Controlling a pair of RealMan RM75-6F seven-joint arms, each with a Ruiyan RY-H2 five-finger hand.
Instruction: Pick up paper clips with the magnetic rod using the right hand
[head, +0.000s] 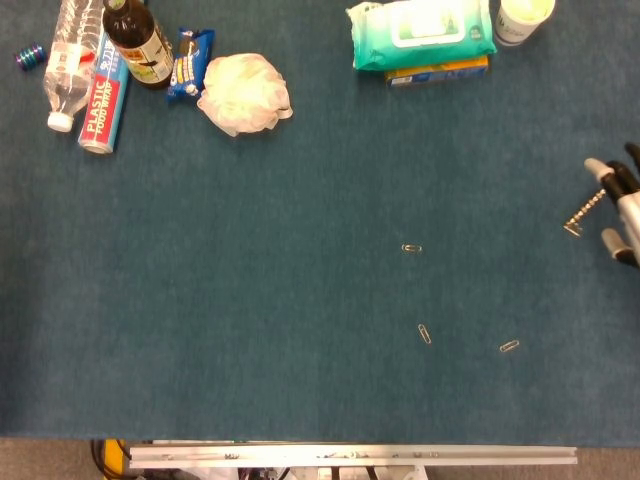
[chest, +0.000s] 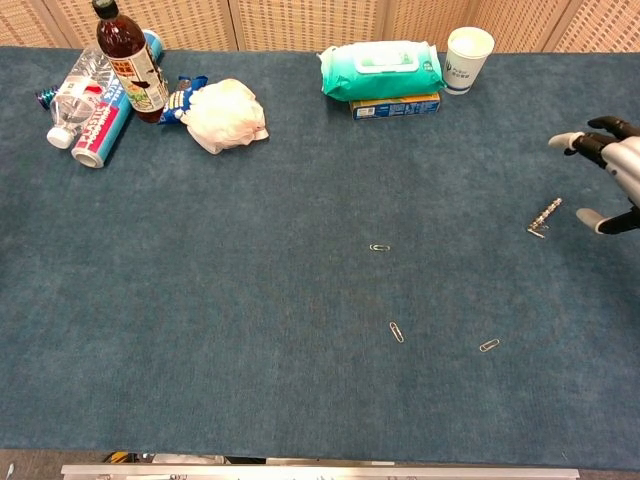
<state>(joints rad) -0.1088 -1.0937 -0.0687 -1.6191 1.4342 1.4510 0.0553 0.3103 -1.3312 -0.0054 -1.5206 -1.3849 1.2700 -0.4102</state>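
Three paper clips lie on the blue cloth: one at mid-table, one nearer the front, and one to its right. The thin metal magnetic rod, with what looks like clips stuck at its lower end, lies on the cloth near the right edge. My right hand is half out of view just right of the rod, fingers spread and holding nothing. My left hand does not show in either view.
At the far left stand a dark bottle, a water bottle, a roll of food wrap, a snack packet and a white bath puff. Wet wipes on a box and a paper cup sit at the back.
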